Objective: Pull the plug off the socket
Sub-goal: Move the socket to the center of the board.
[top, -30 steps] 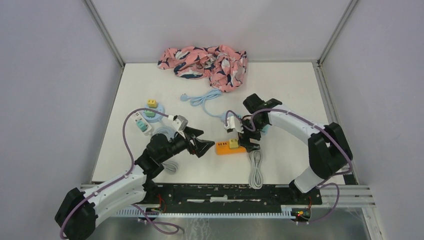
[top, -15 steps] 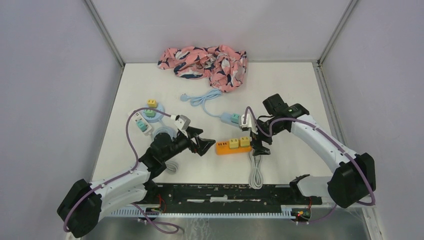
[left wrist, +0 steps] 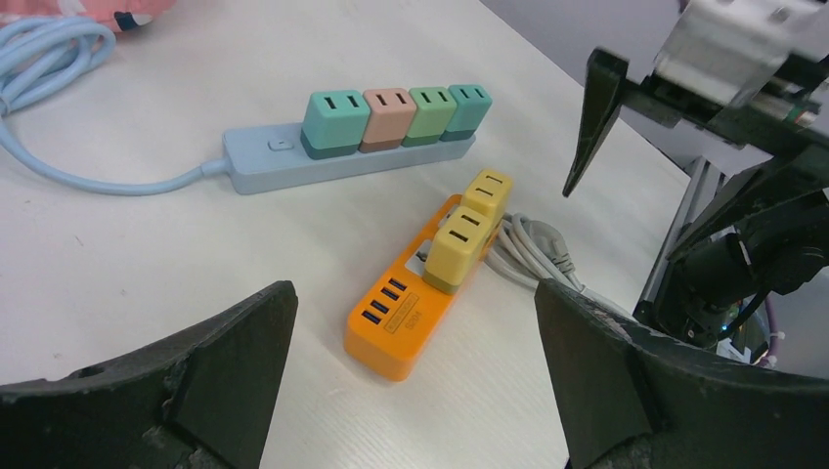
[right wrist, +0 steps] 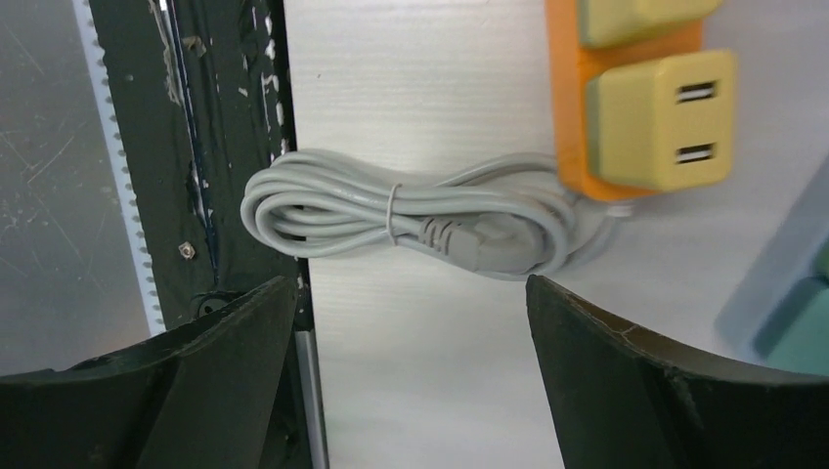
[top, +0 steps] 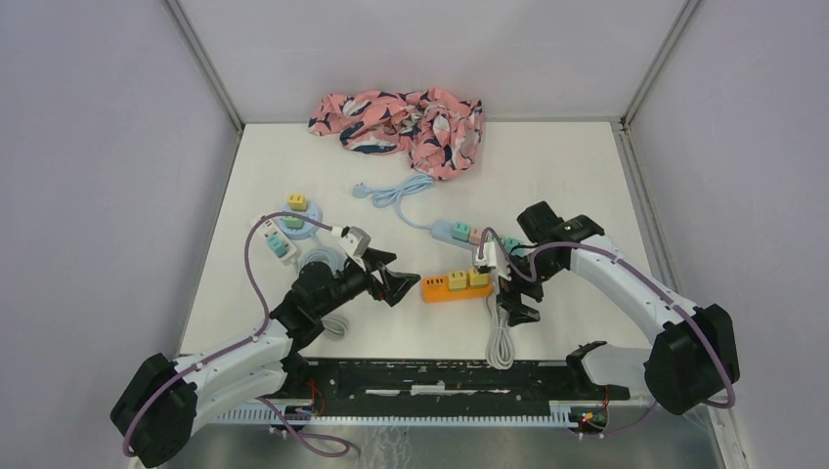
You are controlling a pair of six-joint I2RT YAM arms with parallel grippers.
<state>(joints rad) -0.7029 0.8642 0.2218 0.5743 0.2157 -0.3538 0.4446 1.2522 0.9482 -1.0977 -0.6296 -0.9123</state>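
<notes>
Plugs [left wrist: 458,250] sit in the orange power strip [left wrist: 391,337] just ahead of my left end effector [left wrist: 413,303], spread wide to straddle one; right end effector [right wrist: 411,288] equally wide, empty.

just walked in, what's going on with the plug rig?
Both arms sit at the orange power strip, and neither is touching it. The left tool is open and faces the strip's USB end. The right tool is open above the coiled grey cable at the other end. Both yellow plugs are seated in the strip, so nothing is pulled yet. The blue strip lies behind, apart from both tools.
</notes>
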